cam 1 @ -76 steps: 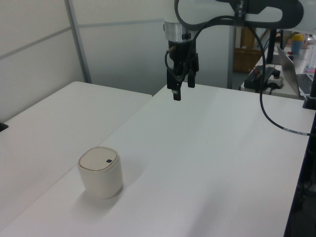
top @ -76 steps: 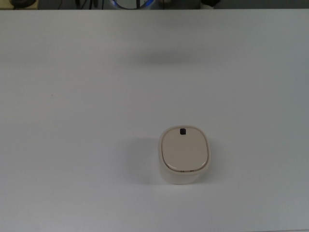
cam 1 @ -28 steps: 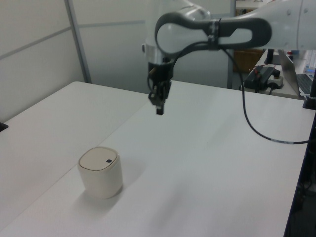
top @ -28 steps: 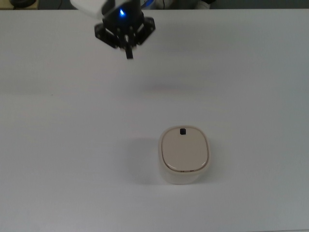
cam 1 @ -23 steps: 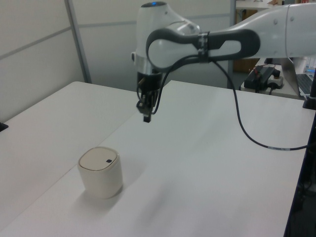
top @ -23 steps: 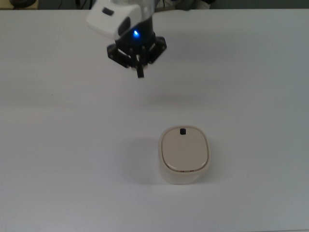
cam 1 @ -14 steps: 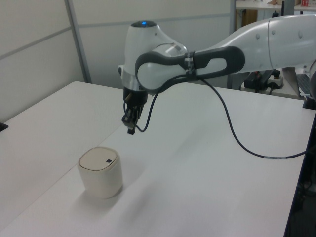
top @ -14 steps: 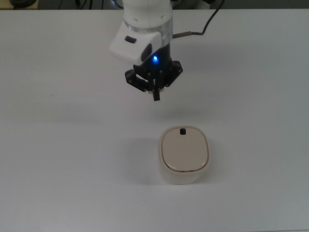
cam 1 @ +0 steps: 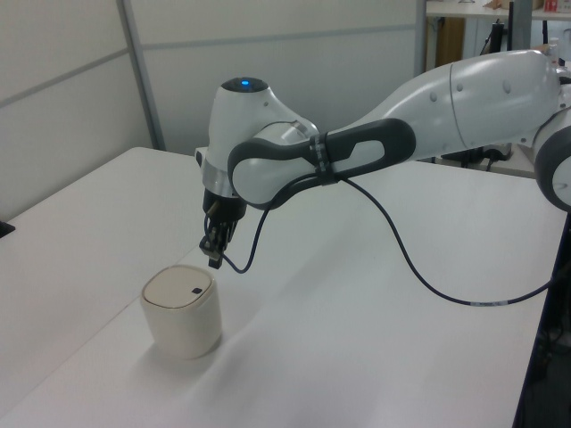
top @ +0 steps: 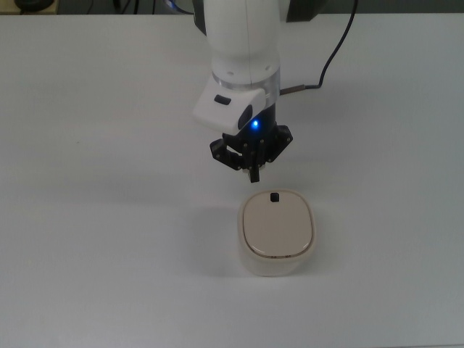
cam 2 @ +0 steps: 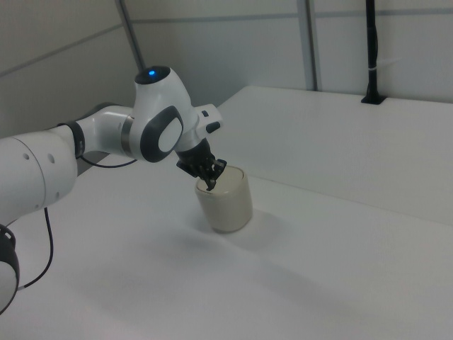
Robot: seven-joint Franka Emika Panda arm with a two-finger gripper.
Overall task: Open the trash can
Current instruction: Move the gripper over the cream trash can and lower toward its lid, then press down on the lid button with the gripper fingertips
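One trash can (top: 277,233) sits on the white table (top: 101,239), lid down, its black button (top: 274,196) on the top view's upper edge. The gripper (top: 254,176) hovers just above that button, jaws pressed together, not touching it.

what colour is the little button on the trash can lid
Black, on the small cream-beige plastic trash can's lid button; clearest in the top view.
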